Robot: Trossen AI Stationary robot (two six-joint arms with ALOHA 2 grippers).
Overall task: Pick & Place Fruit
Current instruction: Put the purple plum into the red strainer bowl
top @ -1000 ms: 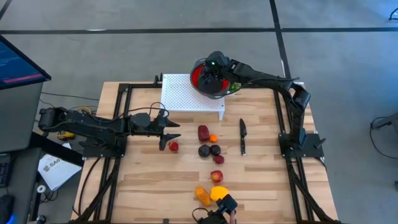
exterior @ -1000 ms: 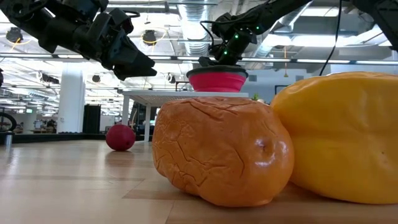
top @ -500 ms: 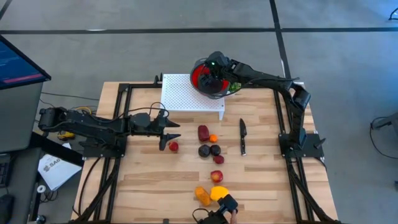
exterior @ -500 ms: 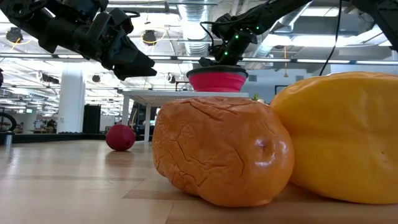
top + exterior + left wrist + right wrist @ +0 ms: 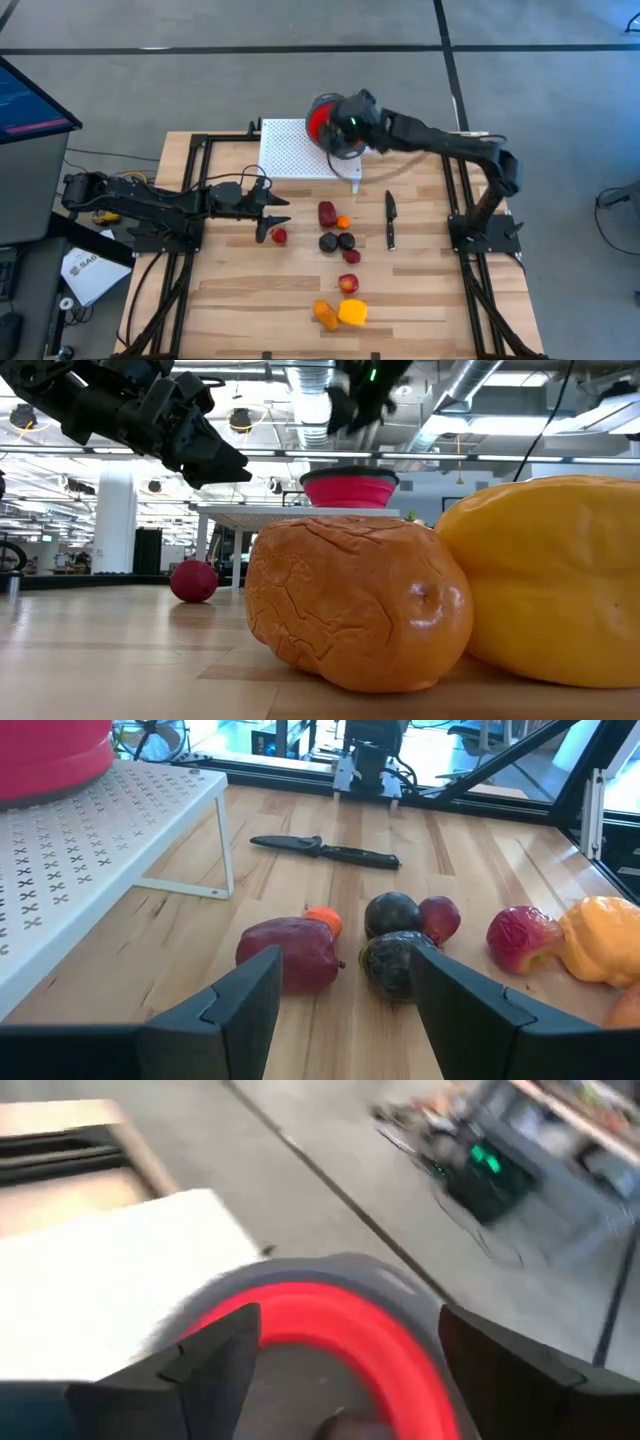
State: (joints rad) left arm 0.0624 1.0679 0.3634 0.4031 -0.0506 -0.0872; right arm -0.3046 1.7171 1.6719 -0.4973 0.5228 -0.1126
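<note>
Several small fruit lie mid-table: a red piece (image 5: pixel 327 213), a small orange one (image 5: pixel 343 222), two dark purple ones (image 5: pixel 328 242), a maroon one (image 5: pixel 352 256), a red one (image 5: pixel 348 284), and an orange (image 5: pixel 326 314) and a yellow piece (image 5: pixel 352 312) by the near edge. One more red fruit (image 5: pixel 279 236) lies just below my open left gripper (image 5: pixel 275 215), which hangs above the table. My right gripper (image 5: pixel 338 132) is open over the red bowl (image 5: pixel 318 120) and holds nothing. The bowl (image 5: pixel 300 1315) stands on the white shelf (image 5: pixel 295 150).
A slim black knife (image 5: pixel 390 220) lies right of the fruit. The white perforated shelf (image 5: pixel 100 840) stands on thin legs at the table's far side. Black frame rails run along both sides of the wooden table (image 5: pixel 250 290).
My right gripper has risen from just over the bowl's rim to well above it, and its wrist has rolled. The arm has swung a little toward the table's near side. A dark thing that stood beside the yellow fruit at the near edge is gone.
</note>
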